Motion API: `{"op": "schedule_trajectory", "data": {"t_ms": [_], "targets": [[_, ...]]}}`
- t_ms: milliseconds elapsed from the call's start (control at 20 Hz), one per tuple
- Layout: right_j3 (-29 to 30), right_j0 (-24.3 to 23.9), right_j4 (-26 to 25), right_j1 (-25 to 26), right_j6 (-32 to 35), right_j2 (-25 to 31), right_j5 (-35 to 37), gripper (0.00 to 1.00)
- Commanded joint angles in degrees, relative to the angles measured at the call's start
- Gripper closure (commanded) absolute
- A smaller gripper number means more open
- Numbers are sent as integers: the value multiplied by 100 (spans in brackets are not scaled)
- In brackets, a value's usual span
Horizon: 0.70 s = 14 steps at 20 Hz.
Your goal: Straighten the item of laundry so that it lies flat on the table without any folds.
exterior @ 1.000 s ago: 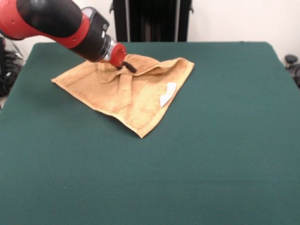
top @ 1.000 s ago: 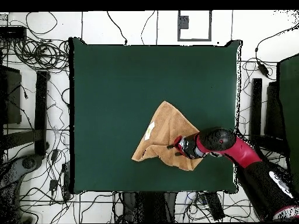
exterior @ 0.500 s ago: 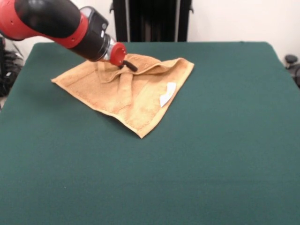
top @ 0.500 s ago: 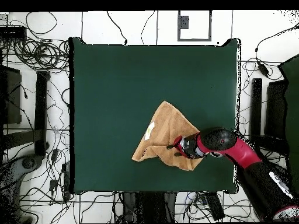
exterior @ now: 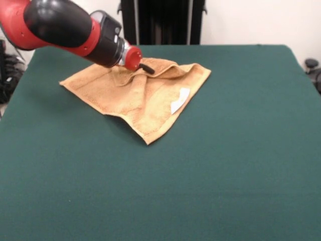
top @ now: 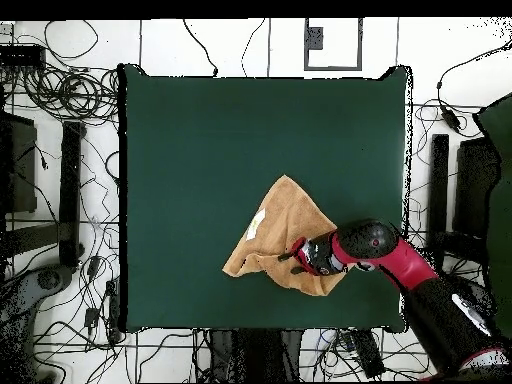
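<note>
Tan-orange towel [exterior: 138, 95] on green table [exterior: 225, 165], in table's far-left part in front view, lying skewed, one corner pointing toward camera. Ridge of folds along far edge; white tag [exterior: 179, 100] on top face. Gripper [exterior: 145, 68] low at far fold, touching cloth. Jaw state: wide open.

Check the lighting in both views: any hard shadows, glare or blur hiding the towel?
Front view: soft, even light, only a faint shadow under the towel edge; no glare; the gripper tip is small and dark. Overhead view: evenly lit table, no glare; the arm hides part of the towel.
</note>
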Motion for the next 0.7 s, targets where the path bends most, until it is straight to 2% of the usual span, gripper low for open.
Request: {"op": "schedule_trajectory", "data": {"t_ms": [50, 450, 700], "targets": [[-208, 374, 309, 295, 89, -158, 670, 0], [-285, 440, 379, 283, 153, -227, 923, 0], [-89, 477, 520, -85, 353, -318, 1302, 0]]}}
